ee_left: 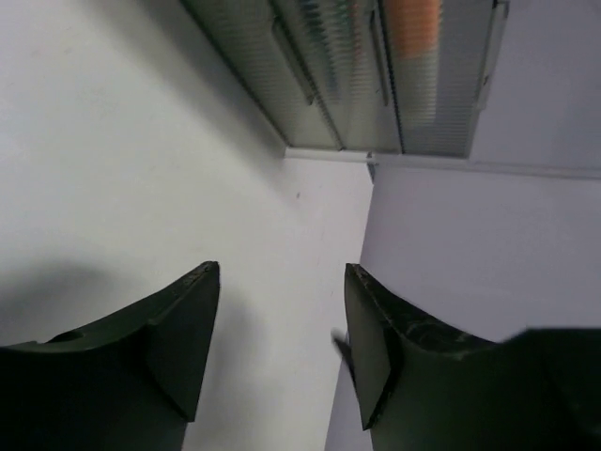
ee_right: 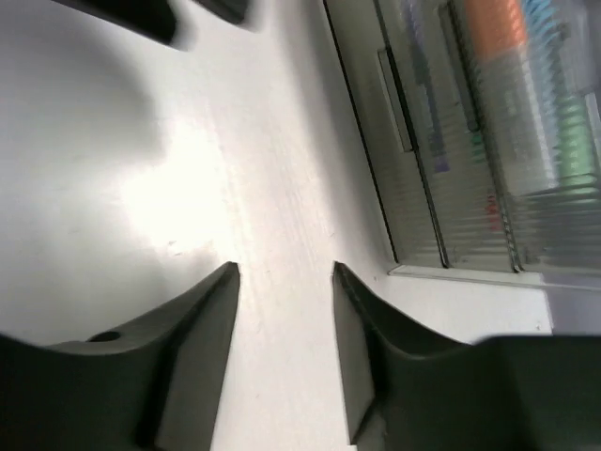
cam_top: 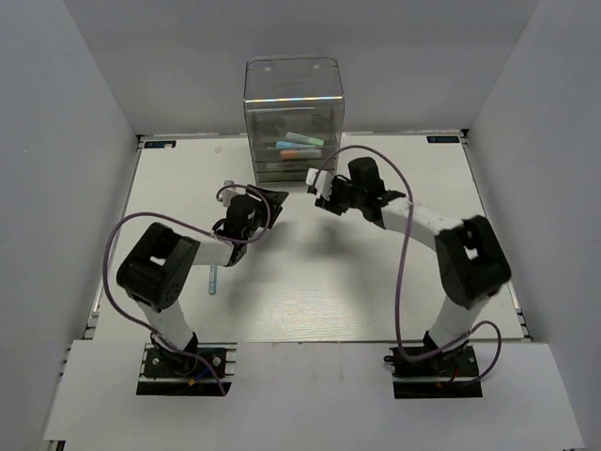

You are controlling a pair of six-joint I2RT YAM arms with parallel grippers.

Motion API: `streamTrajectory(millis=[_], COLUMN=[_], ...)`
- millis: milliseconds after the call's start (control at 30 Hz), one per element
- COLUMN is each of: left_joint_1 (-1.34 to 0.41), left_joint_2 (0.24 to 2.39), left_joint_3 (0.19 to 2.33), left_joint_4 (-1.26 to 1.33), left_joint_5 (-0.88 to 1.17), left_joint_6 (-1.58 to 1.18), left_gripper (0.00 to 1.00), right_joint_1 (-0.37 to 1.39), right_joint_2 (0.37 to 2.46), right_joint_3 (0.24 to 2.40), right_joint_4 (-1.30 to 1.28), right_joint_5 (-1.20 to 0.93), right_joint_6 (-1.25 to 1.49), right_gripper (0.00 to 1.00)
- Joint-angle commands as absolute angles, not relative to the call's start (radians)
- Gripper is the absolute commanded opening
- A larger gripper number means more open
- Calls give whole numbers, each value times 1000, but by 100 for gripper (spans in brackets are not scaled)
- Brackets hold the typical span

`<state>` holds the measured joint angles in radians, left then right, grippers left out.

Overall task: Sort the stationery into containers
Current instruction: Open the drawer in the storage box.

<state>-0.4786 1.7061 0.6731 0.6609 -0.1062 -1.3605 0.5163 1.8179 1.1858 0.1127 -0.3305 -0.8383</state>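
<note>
The clear drawer cabinet [cam_top: 293, 113] stands at the back centre of the table. Through its walls I see a mint green pen [cam_top: 306, 139] and an orange and light blue pen [cam_top: 293, 147] inside. A light blue pen [cam_top: 213, 278] lies on the table beside my left arm. My left gripper [cam_top: 270, 199] is open and empty in front of the cabinet's left side. My right gripper [cam_top: 319, 193] is open and empty in front of its right side. The left wrist view shows open fingers [ee_left: 188, 329] over bare table below the drawer fronts [ee_left: 319, 75]. The right wrist view shows the same, with the drawers [ee_right: 441, 160] to the right.
White walls close in the table on the left, back and right. The cabinet's drawers look shut. An orange pen shows blurred through the drawers [ee_left: 413, 19]. The left gripper's dark fingers [ee_right: 141, 14] show at the top of the right wrist view.
</note>
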Motion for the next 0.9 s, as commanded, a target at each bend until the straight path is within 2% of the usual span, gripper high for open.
streamTrajectory(millis=[0, 33, 67, 167, 200, 267, 400, 633, 867], left_joint_1=[-472, -472, -472, -463, -463, -463, -463, -463, -463], left_joint_2=[1791, 1859, 1896, 2050, 2087, 2144, 2224, 2249, 2279], left_joint_3=[765, 796, 810, 886, 909, 989, 1104, 1141, 1173], left_joint_4=[799, 851, 888, 1032, 1052, 1049, 944, 919, 904], left_joint_5=[-130, -143, -143, -161, -161, -161, -170, -216, -225], left_joint_6=[-1394, -1429, -1443, -1500, -1512, -1537, -1537, -1537, -1537], left_gripper=[64, 61, 52, 32, 32, 31, 33, 41, 41], right_joint_1=[511, 505, 493, 456, 442, 428, 403, 365, 342], right_joint_2=[1656, 1622, 1593, 1510, 1493, 1428, 1361, 1302, 1313], right_joint_3=[1053, 1037, 1014, 948, 915, 864, 799, 750, 759], right_joint_4=[141, 118, 107, 75, 74, 80, 81, 92, 94], right_joint_5=[-420, -399, -397, -402, -403, -397, -388, -383, -390], right_joint_6=[-796, -779, -740, -701, -695, -680, -649, -632, -632], right_gripper=[52, 53, 53, 29, 15, 8, 8, 8, 9])
